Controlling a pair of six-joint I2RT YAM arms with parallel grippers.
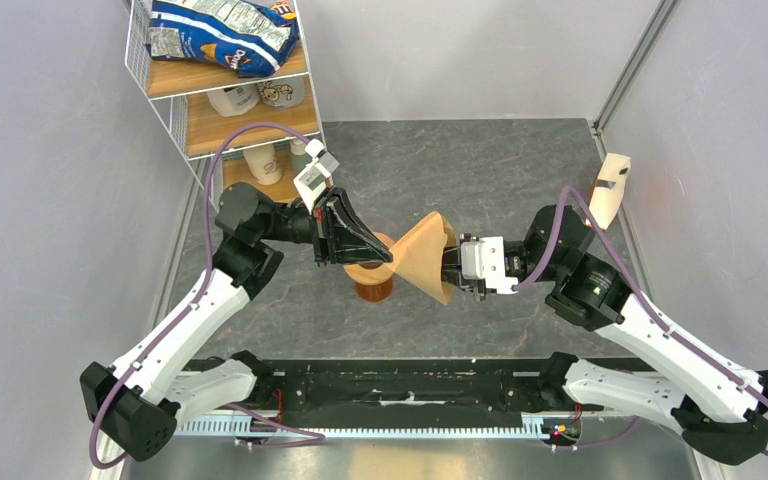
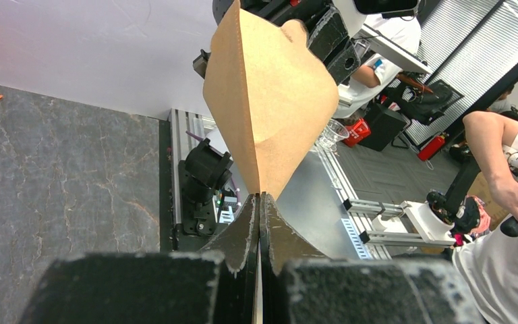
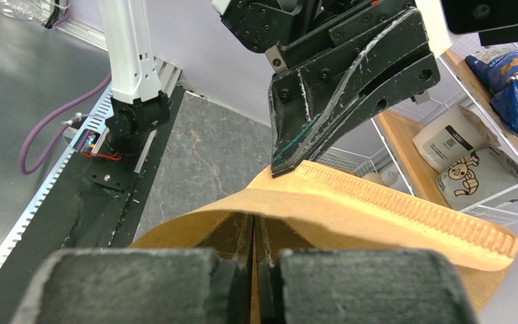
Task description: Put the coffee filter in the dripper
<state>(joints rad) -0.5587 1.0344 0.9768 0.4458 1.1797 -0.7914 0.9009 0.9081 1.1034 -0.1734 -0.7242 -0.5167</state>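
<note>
The coffee filter (image 1: 423,255), a tan paper cone, hangs in the air between both arms at the table's middle. My left gripper (image 1: 388,257) is shut on one corner of it; in the left wrist view the filter (image 2: 270,101) rises out of the pinched fingertips (image 2: 260,197). My right gripper (image 1: 447,262) is shut inside the filter's open mouth, and the paper (image 3: 378,209) arches over its fingers (image 3: 254,217). The dripper (image 1: 372,270), a light-wood ring, sits just below and left of the filter, partly hidden under my left gripper's fingers.
The dripper rests on an amber glass vessel (image 1: 373,292). A wire shelf rack (image 1: 225,90) with a snack bag, cups and bottles stands at the back left. A pale wooden stand (image 1: 610,190) leans by the right wall. The arm bases' black rail (image 1: 410,385) runs along the near edge.
</note>
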